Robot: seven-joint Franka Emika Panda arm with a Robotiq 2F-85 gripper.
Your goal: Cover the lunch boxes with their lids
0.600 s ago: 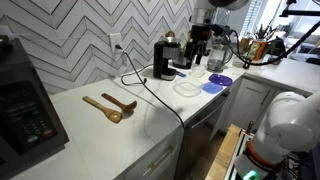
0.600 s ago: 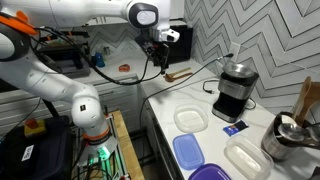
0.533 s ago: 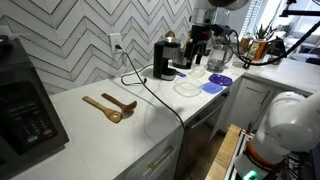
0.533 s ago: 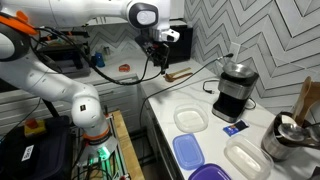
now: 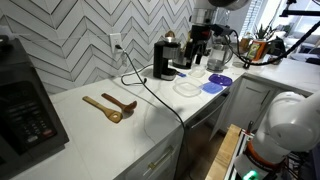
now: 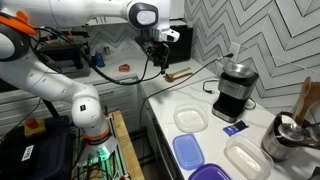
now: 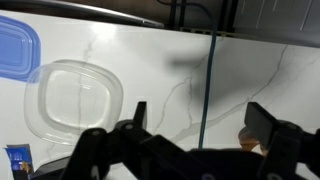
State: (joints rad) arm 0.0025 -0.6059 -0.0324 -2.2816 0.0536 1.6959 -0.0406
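Note:
Two clear lunch boxes lie open on the white counter, one (image 6: 190, 119) near the coffee machine and one (image 6: 247, 155) further right. The blue lid (image 6: 187, 152) and the purple lid (image 6: 212, 173) lie flat at the counter's front edge, beside the boxes. In an exterior view one box (image 5: 187, 87) sits next to the blue lid (image 5: 213, 88) and the purple lid (image 5: 222, 79). My gripper (image 6: 160, 58) hangs high over the counter, open and empty. In the wrist view its fingers (image 7: 200, 120) are wide apart, with a box (image 7: 75, 95) and the blue lid (image 7: 15, 55) at the left.
A black coffee machine (image 6: 235, 88) stands at the wall, and its cable (image 7: 210, 80) runs across the counter. Two wooden spoons (image 5: 110, 105) lie further along. A glass coffee pot (image 6: 285, 138) stands beside the boxes. A small blue packet (image 6: 232, 127) lies between them.

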